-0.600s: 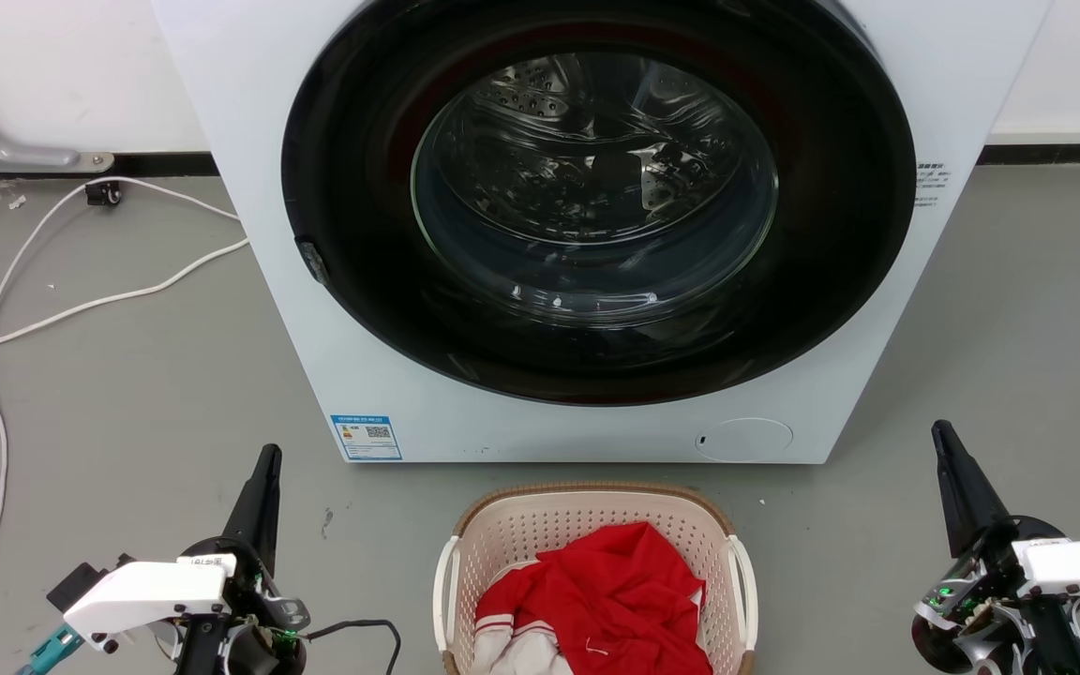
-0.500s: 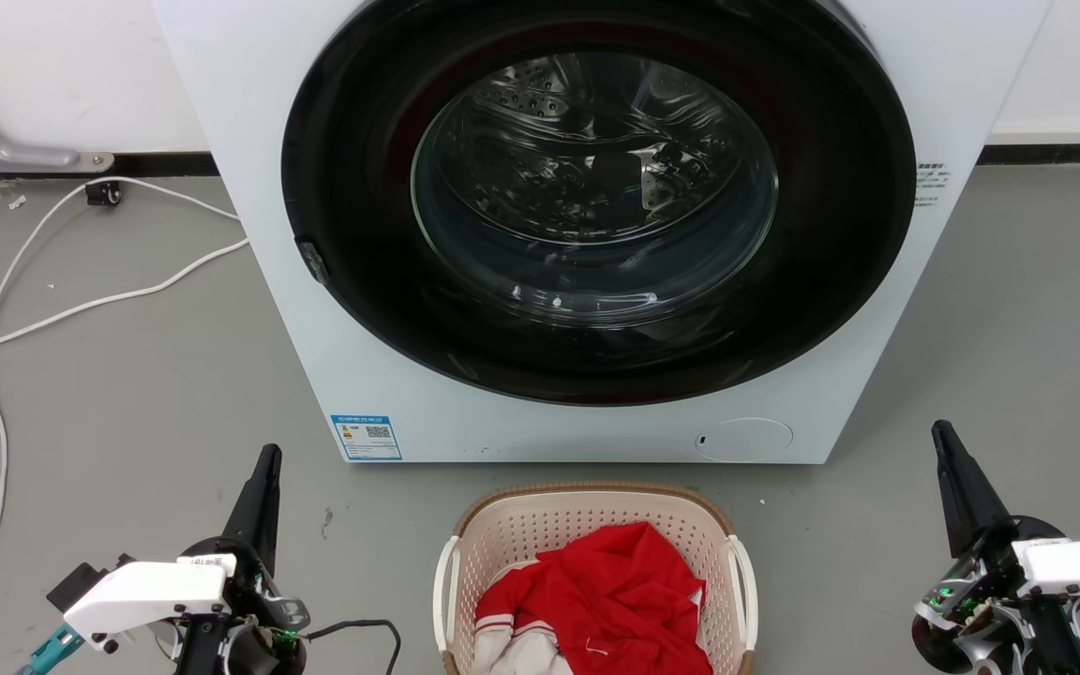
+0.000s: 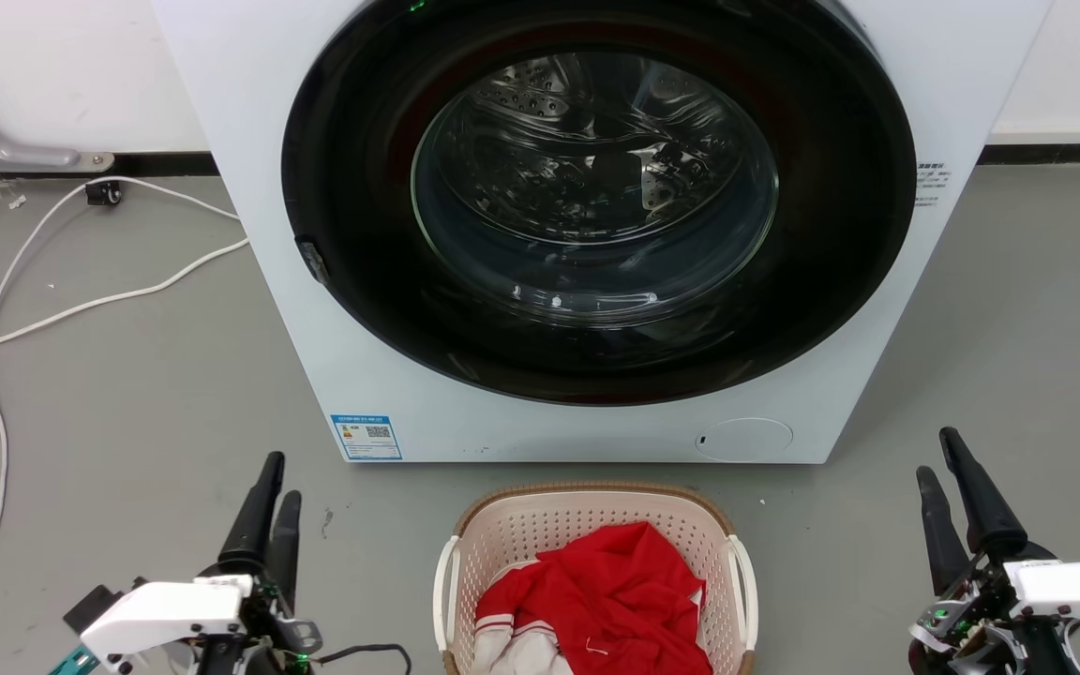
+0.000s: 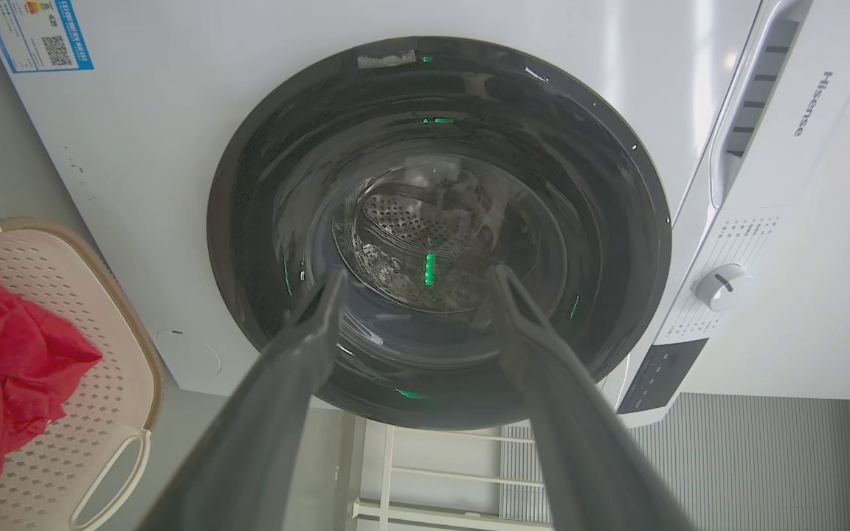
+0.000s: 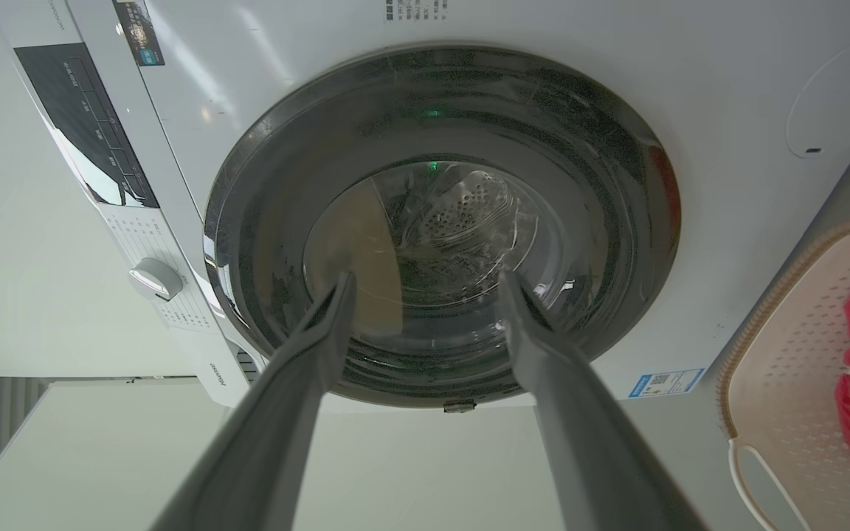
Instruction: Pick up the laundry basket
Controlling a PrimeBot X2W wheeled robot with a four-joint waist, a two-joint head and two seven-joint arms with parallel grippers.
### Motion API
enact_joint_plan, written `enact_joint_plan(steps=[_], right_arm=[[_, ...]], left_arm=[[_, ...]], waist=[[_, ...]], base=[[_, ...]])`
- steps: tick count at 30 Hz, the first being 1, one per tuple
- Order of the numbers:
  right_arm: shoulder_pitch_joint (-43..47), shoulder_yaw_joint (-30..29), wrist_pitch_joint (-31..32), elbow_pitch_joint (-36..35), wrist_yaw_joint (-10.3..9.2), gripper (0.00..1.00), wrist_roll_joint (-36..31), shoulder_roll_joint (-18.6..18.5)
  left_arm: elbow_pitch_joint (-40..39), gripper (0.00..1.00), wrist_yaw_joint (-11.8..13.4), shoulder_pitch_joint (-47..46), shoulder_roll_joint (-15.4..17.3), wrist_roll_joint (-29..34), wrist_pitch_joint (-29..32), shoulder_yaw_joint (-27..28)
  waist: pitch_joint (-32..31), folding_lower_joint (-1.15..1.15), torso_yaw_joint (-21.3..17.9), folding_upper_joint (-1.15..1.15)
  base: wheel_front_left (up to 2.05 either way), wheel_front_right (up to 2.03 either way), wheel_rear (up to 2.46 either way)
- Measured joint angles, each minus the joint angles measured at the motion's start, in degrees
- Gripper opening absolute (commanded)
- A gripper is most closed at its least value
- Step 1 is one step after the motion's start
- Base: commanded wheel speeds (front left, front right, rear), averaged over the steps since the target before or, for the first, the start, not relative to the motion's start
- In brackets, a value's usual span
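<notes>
Well, the laundry basket (image 3: 540, 534) sits on the grey floor (image 3: 127, 394) right in front of the washer (image 3: 249, 141). It is low and central in the head view, with its brown rim close to the machine's foot. A red garment (image 3: 610, 586) is heaped inside it (a bit of white cloth shows at the garment's lower edge).

The left pincer (image 3: 281, 478) hangs off to the basket's left, well apart from the white side handle there. The right pincer (image 3: 936, 453) hangs off to the basket's right, likewise well apart. Neither touches the basket. Both are released: each has its two dark fingers spread with a plain gap and nothing between them.

In the left wrist view, the left pincer (image 4: 417, 274) points at the washer's round glass door (image 4: 440, 228). The basket (image 4: 85, 310) lies at that view's left edge, off to the side of the fingers and not between them. The right wrist view mirrors this: the right pincer (image 5: 425, 278) aims at the door, with the basket (image 5: 786, 332) at that view's right edge, outside the fingers. A white cable (image 3: 90, 302) trails across the floor to the washer's left.
</notes>
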Motion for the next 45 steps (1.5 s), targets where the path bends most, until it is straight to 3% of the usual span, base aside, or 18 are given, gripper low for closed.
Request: enact_joint_plan(steps=[10,18,36,45], right_arm=[[0.89,1.72,-2.82,-3.11,0.0,1.0,-1.85,0.05],[1.96,2.02,-4.85,-4.46,0.0,1.0,-7.7,-0.08],[3.24,1.47,-7.57,-8.78,0.0,1.0,-35.24,0.05],[4.24,1.94,-6.67,-11.09,0.0,1.0,-45.85,0.1]], left_arm=[[-2.27,1.0,0.0,-0.01,-0.05,2.66,-2.9,-2.88],[-4.97,1.0,0.0,0.0,-0.03,10.24,-4.91,-4.38],[-7.14,1.0,0.0,0.01,0.01,34.57,-8.73,-8.02],[-7.03,1.0,0.44,0.36,0.03,45.47,-10.46,-8.86]], waist=[[-0.04,0.0,0.1,0.0],[-0.22,0.0,0.21,0.0],[-0.69,0.0,0.45,0.0],[-0.8,0.0,0.53,0.0]], base=[[0.0,0.0,0.0],[0.0,0.0,0.0],[0.0,0.0,0.0],[0.0,0.0,0.0]])
